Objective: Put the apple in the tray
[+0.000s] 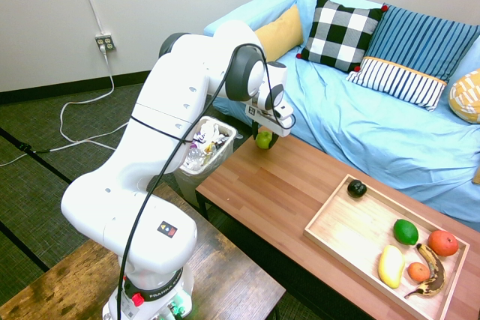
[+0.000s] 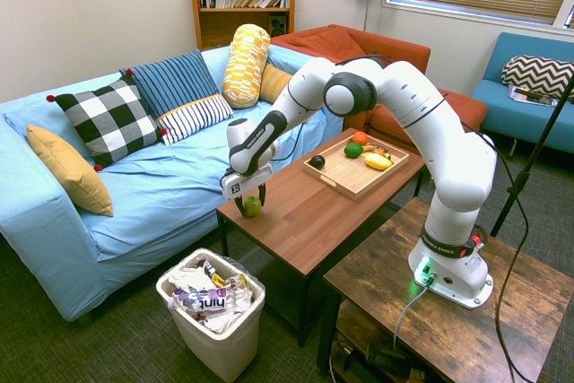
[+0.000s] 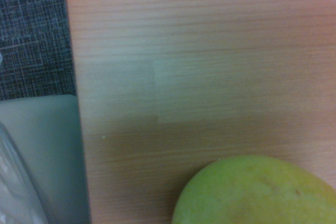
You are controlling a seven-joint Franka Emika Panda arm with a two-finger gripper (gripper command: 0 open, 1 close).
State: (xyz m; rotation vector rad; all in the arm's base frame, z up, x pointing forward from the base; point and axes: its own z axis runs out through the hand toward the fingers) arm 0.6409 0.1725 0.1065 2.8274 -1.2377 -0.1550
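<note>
The yellow-green apple rests on the reddish-brown table, close to the corner nearest the sofa. My gripper reaches down over it with one dark finger on each side; the jaws look open and the apple still sits on the wood. In the wrist view the apple fills the lower right, with the table edge beside it. The light wooden tray lies at the table's other end, away from the gripper.
In the tray lie a black fruit, a green lime, an orange, a yellow fruit and a banana. A full trash bin stands on the floor below the apple's corner. The blue sofa runs along the table.
</note>
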